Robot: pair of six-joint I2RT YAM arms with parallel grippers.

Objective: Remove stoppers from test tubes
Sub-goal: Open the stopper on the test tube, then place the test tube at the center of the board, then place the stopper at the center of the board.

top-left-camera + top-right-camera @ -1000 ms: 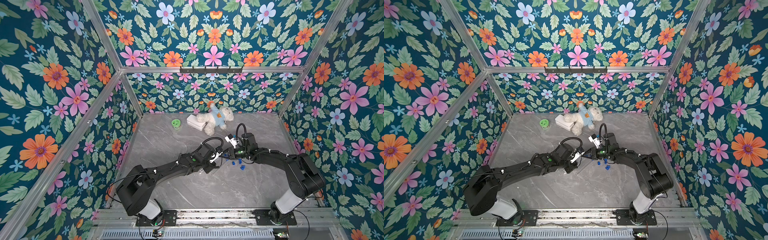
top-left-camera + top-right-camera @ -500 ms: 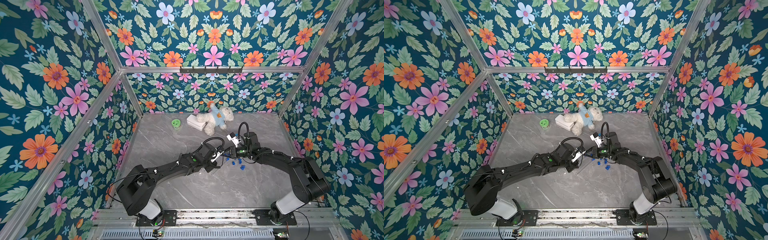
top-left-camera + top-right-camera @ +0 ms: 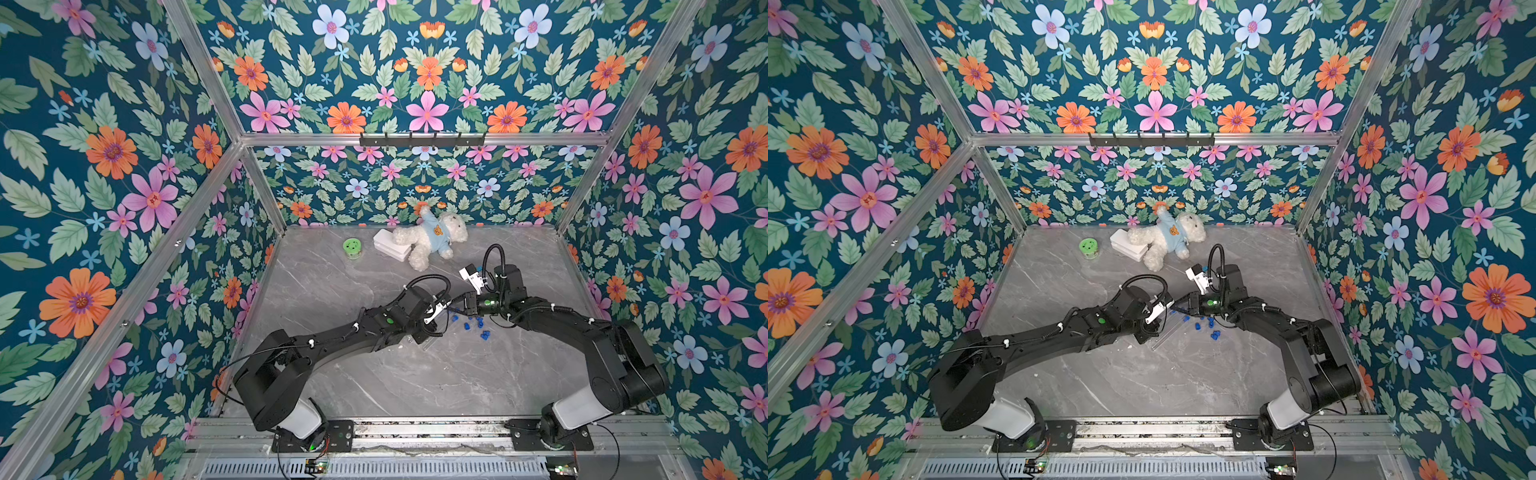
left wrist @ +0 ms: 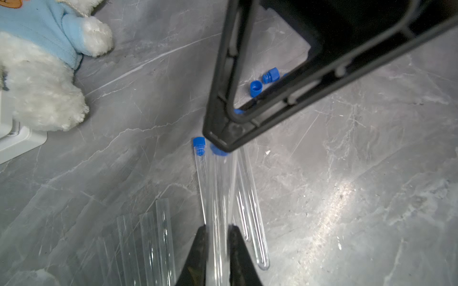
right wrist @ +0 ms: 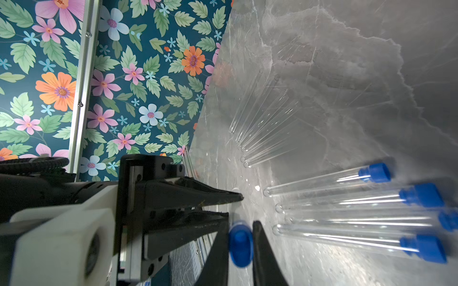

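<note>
My left gripper [image 4: 218,229] pinches a test tube [image 4: 219,193] over the middle of the tabletop [image 4: 347,173]. My right gripper [image 5: 241,222] pinches its blue stopper [image 5: 240,244]. The tube lies straight between them, so I'd pull along it.

Grey marble table [image 3: 374,374], test tubes [image 4: 251,213], loose blue stoppers [image 3: 467,327], green lid [image 3: 353,248], white box [image 3: 386,246], teddy bear [image 3: 432,241].

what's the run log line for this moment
left pincer: shut on test tube | right pincer: shut on stopper | stopper: at tube mouth

The right fingers [image 4: 220,123] cover most of one stopper [image 4: 219,151]; the plush bear [image 4: 42,99] is cut off.
</note>
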